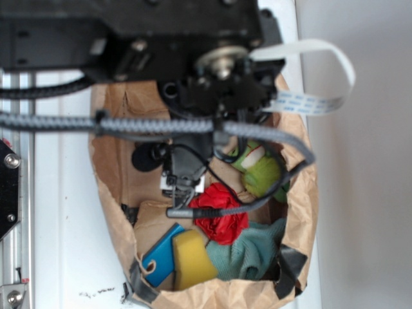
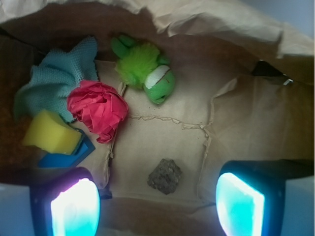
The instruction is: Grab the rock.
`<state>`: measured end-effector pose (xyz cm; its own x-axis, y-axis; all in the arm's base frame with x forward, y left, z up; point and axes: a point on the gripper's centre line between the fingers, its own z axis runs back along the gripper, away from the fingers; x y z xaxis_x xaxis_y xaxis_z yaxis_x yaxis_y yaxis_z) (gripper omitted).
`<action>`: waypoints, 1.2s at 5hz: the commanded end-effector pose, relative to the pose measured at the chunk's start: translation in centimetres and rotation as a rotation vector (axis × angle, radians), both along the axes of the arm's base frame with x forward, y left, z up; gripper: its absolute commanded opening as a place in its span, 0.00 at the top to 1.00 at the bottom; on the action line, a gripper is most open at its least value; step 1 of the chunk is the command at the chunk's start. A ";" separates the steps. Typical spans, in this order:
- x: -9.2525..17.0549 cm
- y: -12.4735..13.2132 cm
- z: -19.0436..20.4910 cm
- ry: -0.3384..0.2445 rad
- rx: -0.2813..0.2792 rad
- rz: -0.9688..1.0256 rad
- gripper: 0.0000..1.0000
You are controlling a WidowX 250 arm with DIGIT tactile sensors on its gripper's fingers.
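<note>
Paper bag [image 2: 236, 113] floor: one rock [image 2: 165, 175] lain clear of walls, bare paper around; gripper [image 2: 157, 204] held open above.

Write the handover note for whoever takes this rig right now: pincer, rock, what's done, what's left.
Pincer: open, empty, hanging inside the paper bag.
Rock: on the bag floor, between the two fingers in the wrist view, untouched.
Nearby: red flower, frog, teal cloth, yellow sponge, all apart from the rock.
Done: pincer lined up over the rock.
Left: descend, close on the rock, lift.
</note>
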<state>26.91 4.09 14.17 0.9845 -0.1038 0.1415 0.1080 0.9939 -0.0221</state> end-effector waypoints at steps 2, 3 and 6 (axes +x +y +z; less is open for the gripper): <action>0.1 -0.1 -3.4 -0.010 0.033 0.016 0.00; -1.3 -0.6 -4.9 -0.034 0.062 -0.002 0.00; -1.1 -0.9 -3.4 -0.004 0.050 -0.022 0.00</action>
